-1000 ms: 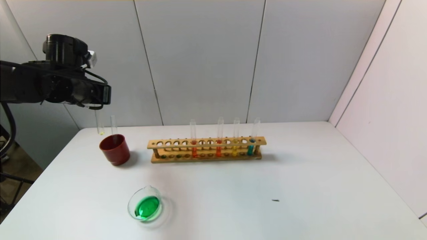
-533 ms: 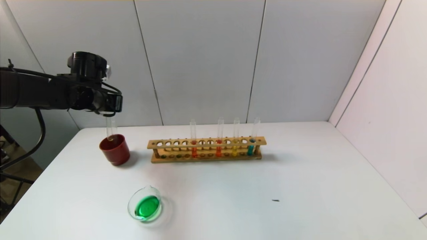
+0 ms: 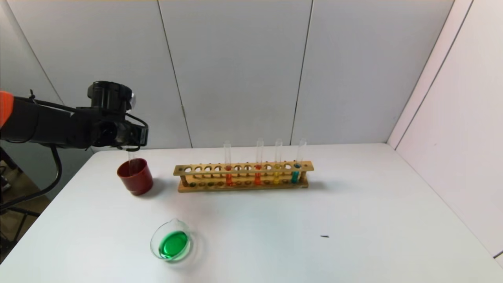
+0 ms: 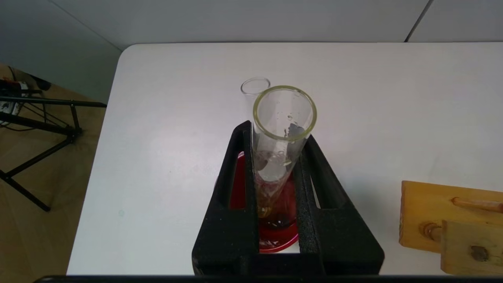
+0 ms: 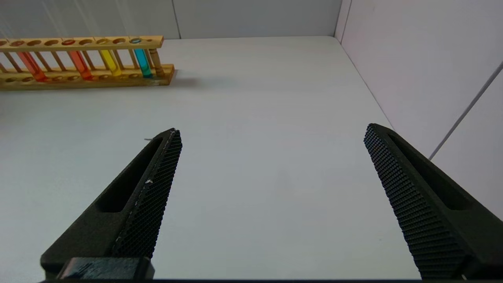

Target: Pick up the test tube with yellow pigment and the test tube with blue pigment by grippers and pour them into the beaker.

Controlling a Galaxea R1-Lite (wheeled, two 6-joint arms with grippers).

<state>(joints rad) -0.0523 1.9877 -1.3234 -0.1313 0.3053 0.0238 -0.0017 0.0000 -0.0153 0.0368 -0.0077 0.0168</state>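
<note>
We see the left claw gripping an emptied, yellow-tinted test tube upright, its base inside the red cup, beside a second empty tube standing there. The beaker of green liquid sits near the desk's front. The right claw hangs open above bare desk.
</note>
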